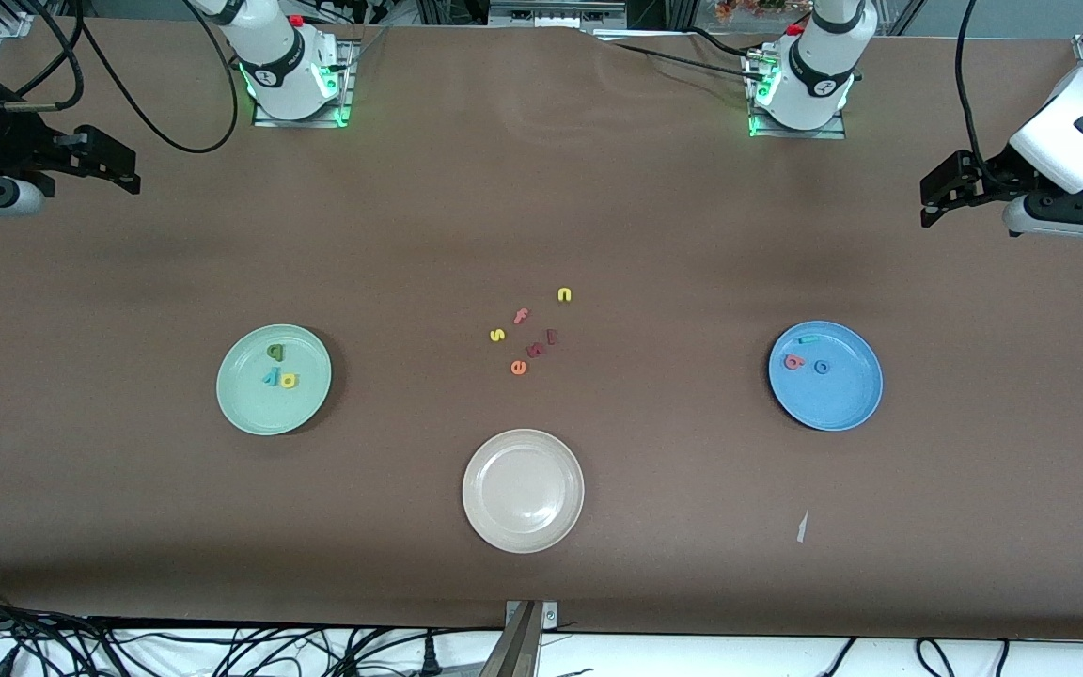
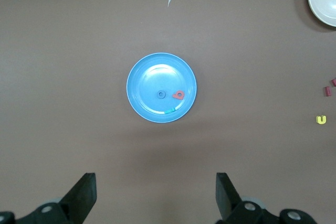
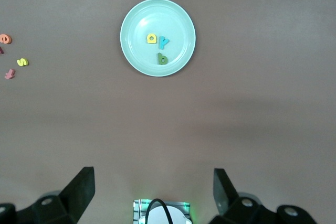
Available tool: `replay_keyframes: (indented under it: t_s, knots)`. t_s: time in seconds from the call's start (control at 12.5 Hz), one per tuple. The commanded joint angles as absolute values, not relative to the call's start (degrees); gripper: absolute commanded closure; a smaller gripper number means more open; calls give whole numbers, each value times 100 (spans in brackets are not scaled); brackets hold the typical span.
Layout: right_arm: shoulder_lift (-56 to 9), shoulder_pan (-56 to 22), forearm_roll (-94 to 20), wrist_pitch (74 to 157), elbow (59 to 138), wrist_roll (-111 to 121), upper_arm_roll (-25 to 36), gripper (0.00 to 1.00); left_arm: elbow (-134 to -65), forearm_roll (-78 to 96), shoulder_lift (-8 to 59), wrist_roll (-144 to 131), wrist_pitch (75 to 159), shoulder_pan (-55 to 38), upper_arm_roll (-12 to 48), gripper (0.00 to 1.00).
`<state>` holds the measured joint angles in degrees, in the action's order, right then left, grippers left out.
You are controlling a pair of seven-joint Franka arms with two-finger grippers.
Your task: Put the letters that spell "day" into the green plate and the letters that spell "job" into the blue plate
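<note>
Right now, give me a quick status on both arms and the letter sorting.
Left gripper and right gripper open, empty, parked high at table ends. Day letters in green plate; job letters in blue plate. Nothing obstructing.

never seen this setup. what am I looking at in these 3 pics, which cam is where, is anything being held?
Two robot arms are bolted to one edge of a brown table. The wide picture comes from a high camera facing them. The other two come from cameras on each arm's wrist, looking down past its own black fingers.

The left gripper hangs open over the table at the left arm's end, looking at the blue plate; the right gripper hangs open at the other end, looking at the green plate. Neither holds anything.

In the green plate lie a yellow letter, an olive one and a teal "y". In the blue plate lie a salmon letter, a blue ring and a teal stroke. A beige plate and a few loose letters remain mid-table.
</note>
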<state>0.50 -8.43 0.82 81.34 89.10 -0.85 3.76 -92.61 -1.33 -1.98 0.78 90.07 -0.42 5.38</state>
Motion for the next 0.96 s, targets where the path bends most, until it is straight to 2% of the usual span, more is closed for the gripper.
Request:
replay_keyframes:
  t_s: [0.0, 0.88]
  knots:
    - [44, -853, 88, 8077, 8807, -123, 369, 0, -9220, -228, -272, 150, 8982, -132, 475, 0]
    - [18, -835, 53, 8077, 8798, -105, 369, 0, -9202, -281, -439, 158, 8877, -211, 439, 0]
